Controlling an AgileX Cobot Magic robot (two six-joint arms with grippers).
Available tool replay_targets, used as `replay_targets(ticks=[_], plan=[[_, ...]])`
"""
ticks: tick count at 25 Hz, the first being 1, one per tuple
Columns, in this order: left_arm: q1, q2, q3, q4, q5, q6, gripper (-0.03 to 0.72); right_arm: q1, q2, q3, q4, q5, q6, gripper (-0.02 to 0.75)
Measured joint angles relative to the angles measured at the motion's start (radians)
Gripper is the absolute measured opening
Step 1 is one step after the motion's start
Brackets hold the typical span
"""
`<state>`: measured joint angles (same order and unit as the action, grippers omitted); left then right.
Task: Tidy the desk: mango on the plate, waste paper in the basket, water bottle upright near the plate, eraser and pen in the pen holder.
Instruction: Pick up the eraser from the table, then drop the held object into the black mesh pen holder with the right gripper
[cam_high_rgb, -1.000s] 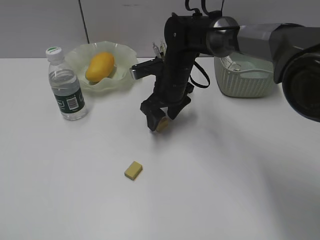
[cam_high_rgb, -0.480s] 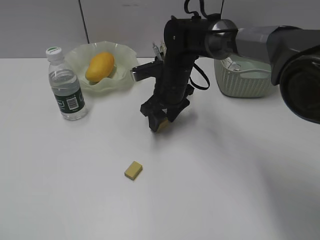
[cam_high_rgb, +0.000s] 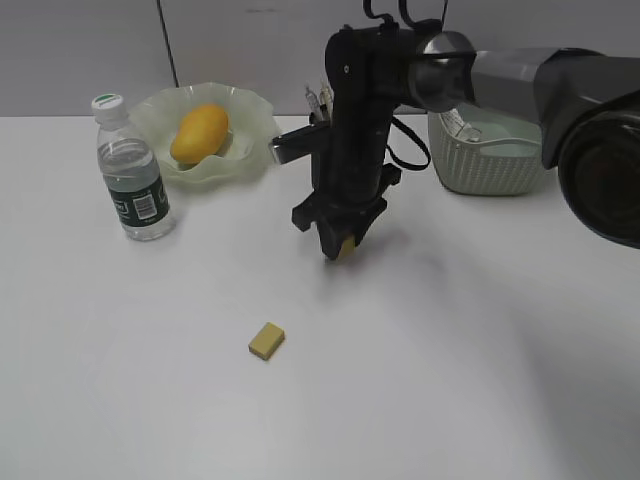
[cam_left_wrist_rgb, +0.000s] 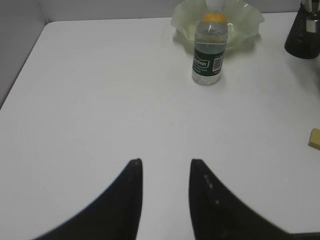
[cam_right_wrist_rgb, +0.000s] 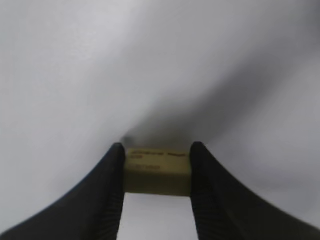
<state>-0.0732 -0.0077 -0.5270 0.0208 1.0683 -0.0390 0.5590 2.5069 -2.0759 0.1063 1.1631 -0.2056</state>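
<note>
Right gripper (cam_high_rgb: 340, 246) pinches a yellowish eraser (cam_right_wrist_rgb: 157, 171) between its jaws, low over the desk (cam_high_rgb: 450, 350), apparently bound for the pen holder | second eraser (cam_high_rgb: 266, 340) lies nearby | left gripper (cam_left_wrist_rgb: 165, 172) spread, empty | mango (cam_high_rgb: 199, 132) on plate (cam_high_rgb: 245, 160).

Water bottle (cam_left_wrist_rgb: 208, 52) before plate (cam_left_wrist_rgb: 251, 17)

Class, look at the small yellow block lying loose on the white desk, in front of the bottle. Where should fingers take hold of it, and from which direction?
Pinch the loose eraser across two opposite side faces, coming straight down from above. It lies flat and low on the desk, so only its short sides offer a hold, and nothing stands close enough to block a vertical approach.
</note>
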Motion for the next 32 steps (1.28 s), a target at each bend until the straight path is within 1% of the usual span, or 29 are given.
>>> replay_targets(ticks=[3, 7, 10, 14, 20, 26, 28, 32], plan=[[0.000, 0.000, 0.000, 0.000, 0.000, 0.000, 0.246, -0.001, 0.000, -0.069, 0.002, 0.041, 0.032, 0.314], [0.000, 0.000, 0.000, 0.000, 0.000, 0.000, 0.246, -0.001, -0.007, -0.158, 0.072, 0.043, 0.082, 0.314], [0.000, 0.000, 0.000, 0.000, 0.000, 0.000, 0.246, -0.001, -0.031, -0.189, 0.133, 0.044, 0.093, 0.314], [0.000, 0.000, 0.000, 0.000, 0.000, 0.000, 0.246, 0.000, -0.081, -0.203, 0.147, 0.046, 0.096, 0.314], [0.000, 0.000, 0.000, 0.000, 0.000, 0.000, 0.246, -0.001, -0.114, -0.308, 0.059, 0.048, 0.143, 0.314], [0.000, 0.000, 0.000, 0.000, 0.000, 0.000, 0.246, -0.013, -0.114, -0.350, -0.088, 0.042, 0.206, 0.314], [0.000, 0.000, 0.000, 0.000, 0.000, 0.000, 0.246, -0.027, -0.114, -0.350, -0.106, 0.029, 0.218, 0.314], [0.000, 0.000, 0.000, 0.000, 0.000, 0.000, 0.246, -0.062, -0.108, -0.351, -0.106, -0.029, 0.248, 0.314]])
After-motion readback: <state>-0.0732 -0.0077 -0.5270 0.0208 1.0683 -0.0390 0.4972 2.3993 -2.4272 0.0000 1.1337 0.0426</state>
